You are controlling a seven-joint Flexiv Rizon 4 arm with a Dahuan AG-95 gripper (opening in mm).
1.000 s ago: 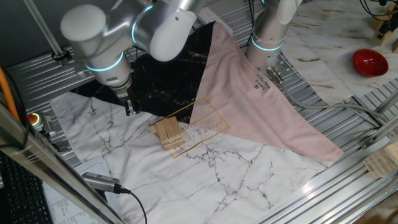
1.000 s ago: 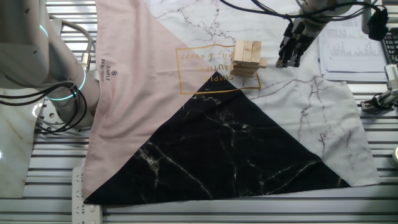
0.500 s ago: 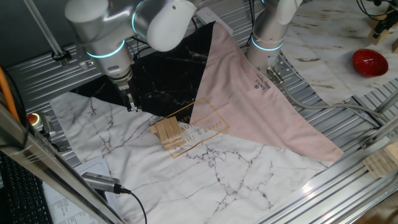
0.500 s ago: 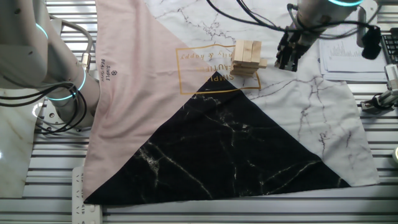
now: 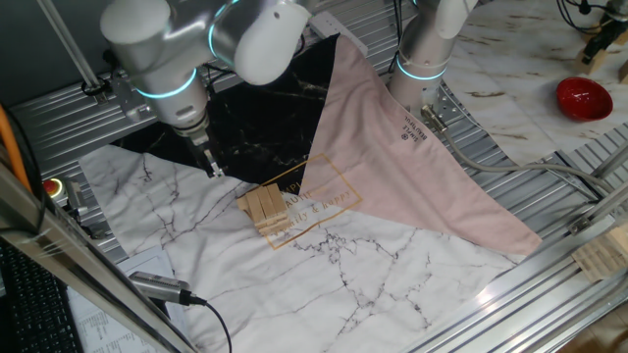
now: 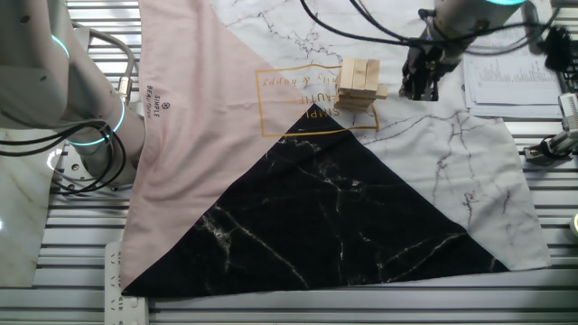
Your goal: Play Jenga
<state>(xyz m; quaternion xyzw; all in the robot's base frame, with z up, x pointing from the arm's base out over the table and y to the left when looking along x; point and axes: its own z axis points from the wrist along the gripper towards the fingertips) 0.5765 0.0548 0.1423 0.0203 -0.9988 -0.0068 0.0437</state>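
Small Jenga (image 5: 265, 207) stack sitting on the marble-print part of the cloth (image 5: 324, 265), right at the edge of the gold printed frame where white, pink and black sections meet. Only a few layers tall, laid crosswise. In the other fixed view (image 6: 359, 83), top blocks stood more or less upright in the frame, side by side, running toward and away from that camera, while a lower layer crosses them, with one block poking out on the right side toward the gripper (image 6: 419, 83). In one fixed view, the stack's long sides angled diagonally, roughly along the gold frame's edge.

Gripper (image 5: 209, 163) hanging down off the big white wrist, pointing nearly straight at the cloth with a slight tilt, tips well above the fabric, clear of it. Parked just beside the stack on the protruding-block side, not touching it as far as visible. Fingers (image 6: 425, 79) dark and bunched close together, but can't tell whether actually closed or slightly apart, too small and blurry in both views. Nothing seen clamped between them.

Arm arching in from above, teal-lit joint ring just over the wrist. Red bowl (image 5: 584, 97) well apart on the far marble surface. Pale slatted wooden piece (image 5: 603, 254) at the frame edge.
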